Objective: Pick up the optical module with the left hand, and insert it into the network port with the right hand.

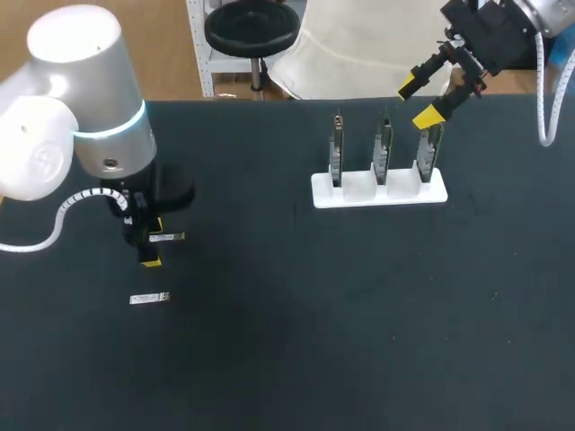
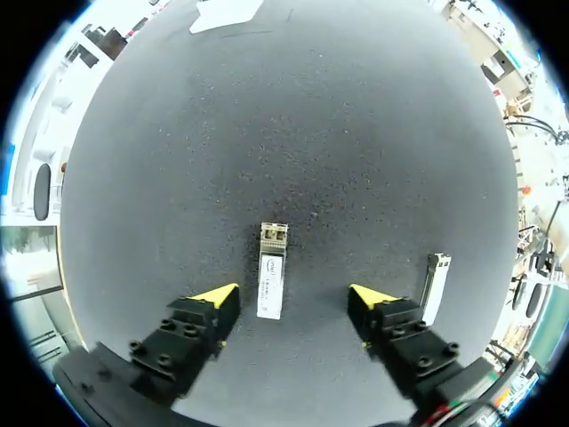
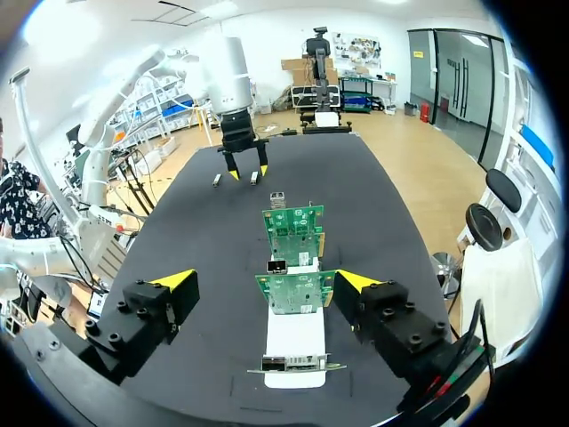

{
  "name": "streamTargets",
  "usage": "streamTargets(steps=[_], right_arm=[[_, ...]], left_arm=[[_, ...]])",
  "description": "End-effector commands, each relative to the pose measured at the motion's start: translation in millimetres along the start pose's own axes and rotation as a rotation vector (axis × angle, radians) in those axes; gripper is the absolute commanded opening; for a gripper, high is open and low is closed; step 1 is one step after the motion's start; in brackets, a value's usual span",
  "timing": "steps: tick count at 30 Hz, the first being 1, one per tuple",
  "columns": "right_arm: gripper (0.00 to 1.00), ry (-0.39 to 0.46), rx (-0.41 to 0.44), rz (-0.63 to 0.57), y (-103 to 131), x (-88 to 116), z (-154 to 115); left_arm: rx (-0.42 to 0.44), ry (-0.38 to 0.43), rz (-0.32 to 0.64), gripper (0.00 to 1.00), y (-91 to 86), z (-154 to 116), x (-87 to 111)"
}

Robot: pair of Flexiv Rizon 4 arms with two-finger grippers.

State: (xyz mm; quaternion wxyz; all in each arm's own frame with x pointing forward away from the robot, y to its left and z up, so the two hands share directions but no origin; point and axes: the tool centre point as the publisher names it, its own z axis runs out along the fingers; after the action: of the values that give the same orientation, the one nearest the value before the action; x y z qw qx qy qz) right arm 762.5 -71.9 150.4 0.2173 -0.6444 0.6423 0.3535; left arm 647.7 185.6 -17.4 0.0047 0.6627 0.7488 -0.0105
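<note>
left gripper (image 2: 289, 295) is closing, optical module (image 2: 271, 283) lying untouched between its fingers, around 9 o'clock on the table (image 1: 359, 314). right gripper (image 3: 265, 281) is spread wide, over the port boards (image 3: 293, 289) at 1 o'clock.

Table (image 1: 359, 314), black-topped. Lying flat on it: one optical module (image 1: 167, 237), with a second optical module (image 1: 150, 298) near it. Well apart from both: white rack (image 1: 378, 192) holding three upright circuit boards (image 1: 383, 148).
</note>
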Motion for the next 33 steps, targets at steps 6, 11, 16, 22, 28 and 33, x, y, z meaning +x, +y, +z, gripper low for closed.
streamTargets(steps=[6,11,16,22,28,33], right_arm=[[1.0,0.0,0.003,0.0,1,0,0],[1.0,0.0,0.003,0.0,1,0,0],[1.0,0.0,0.003,0.0,1,0,0],[1.0,0.0,0.003,0.0,1,0,0],[1.0,0.0,0.003,0.0,1,0,0],[1.0,0.0,0.003,0.0,1,0,0]], left_arm=[[-0.027,-0.032,-0.035,0.0,5.4,-3,-5.6],[-0.063,-0.089,-0.055,0.0,11.0,-16,-12.2],[-0.076,-0.139,-0.081,0.0,15.1,-25,-13.4],[-0.057,-0.1,-0.042,0.89,12.1,-20,-13.7],[-0.033,-0.095,-0.024,1.0,10.9,-19,-13.6],[-0.037,-0.089,-0.025,1.0,13.8,-19,-12.5]])
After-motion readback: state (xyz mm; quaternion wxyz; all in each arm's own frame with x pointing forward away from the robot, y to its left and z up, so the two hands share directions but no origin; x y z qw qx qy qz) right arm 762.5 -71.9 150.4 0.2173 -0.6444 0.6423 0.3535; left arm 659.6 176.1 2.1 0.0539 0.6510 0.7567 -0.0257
